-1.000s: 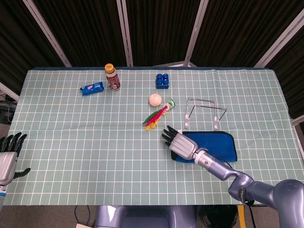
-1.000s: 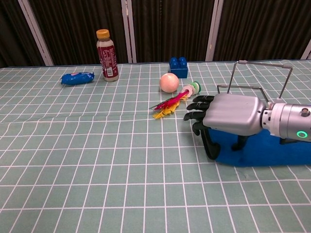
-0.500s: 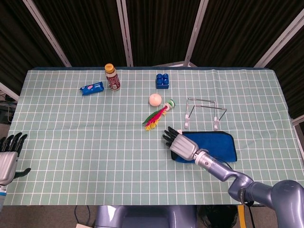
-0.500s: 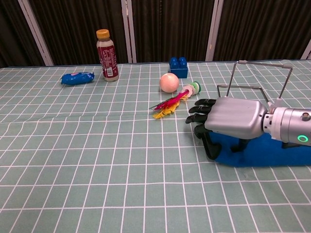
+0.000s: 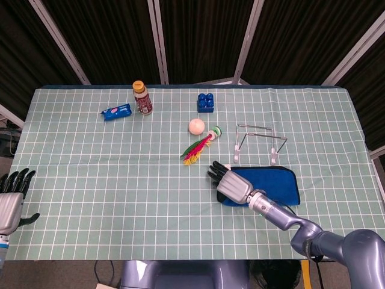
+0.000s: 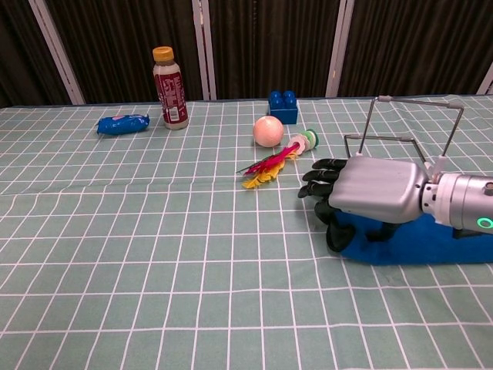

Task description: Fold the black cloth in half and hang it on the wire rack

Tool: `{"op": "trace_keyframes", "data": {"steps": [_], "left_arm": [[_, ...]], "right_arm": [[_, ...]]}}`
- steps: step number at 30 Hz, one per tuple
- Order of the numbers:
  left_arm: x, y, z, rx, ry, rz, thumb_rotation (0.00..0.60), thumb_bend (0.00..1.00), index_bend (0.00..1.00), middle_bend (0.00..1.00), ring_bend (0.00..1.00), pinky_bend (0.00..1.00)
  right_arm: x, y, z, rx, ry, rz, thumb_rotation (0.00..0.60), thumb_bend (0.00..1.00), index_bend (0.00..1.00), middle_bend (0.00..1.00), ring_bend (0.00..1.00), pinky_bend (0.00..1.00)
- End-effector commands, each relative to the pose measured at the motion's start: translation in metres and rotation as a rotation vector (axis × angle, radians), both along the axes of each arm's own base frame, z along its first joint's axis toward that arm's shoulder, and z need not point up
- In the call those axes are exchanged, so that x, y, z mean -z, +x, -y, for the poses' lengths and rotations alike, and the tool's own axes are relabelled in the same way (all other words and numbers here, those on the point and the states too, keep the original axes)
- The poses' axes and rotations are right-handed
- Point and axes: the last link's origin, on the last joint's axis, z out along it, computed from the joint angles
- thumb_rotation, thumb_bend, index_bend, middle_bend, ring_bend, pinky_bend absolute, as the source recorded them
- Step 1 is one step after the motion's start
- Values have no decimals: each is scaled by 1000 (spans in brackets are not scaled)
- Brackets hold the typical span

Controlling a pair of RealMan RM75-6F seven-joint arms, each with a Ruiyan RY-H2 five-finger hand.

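1. Over the last second the right hand (image 6: 362,196) has slid back a little toward the robot along the near-left end of the flat blue-black cloth (image 5: 271,183); its thumb seems tucked at the cloth's edge, but whether it grips is unclear.
2. The cloth lies unfolded just in front of the bare wire rack (image 5: 260,142), so folding looks barely begun.
3. The left hand (image 5: 11,195) hangs empty, fingers apart, off the worktop's (image 5: 108,180) near-left corner.
4. A green checked covering spreads over the worktop; dark curtains stand behind.
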Motion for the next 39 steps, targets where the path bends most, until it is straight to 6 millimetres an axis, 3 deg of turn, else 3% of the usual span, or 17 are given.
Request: {"op": "trace_keyframes", "data": {"steps": [1,27,33,39], "left_arm": [[0,0,0,0,-1,0,600,0,0,0,0,0],[0,0,0,1,1,4,600,0,0,0,0,0],[0,1,0,1,-1,4,600,0,0,0,0,0],[0,1,0,0,-1,4,600,0,0,0,0,0]], "right_arm": [[0,-1,0,-1,0,-6,600,37,390,90,0,0],[-10,-16,-1,-10,0,38,600,140,463,150,0,51],[-12,-19,0,-4,-1,46,600,242,507,154,0,56],[-13,-21,0,3,0,59,600,361,642,163,0,66]]}}
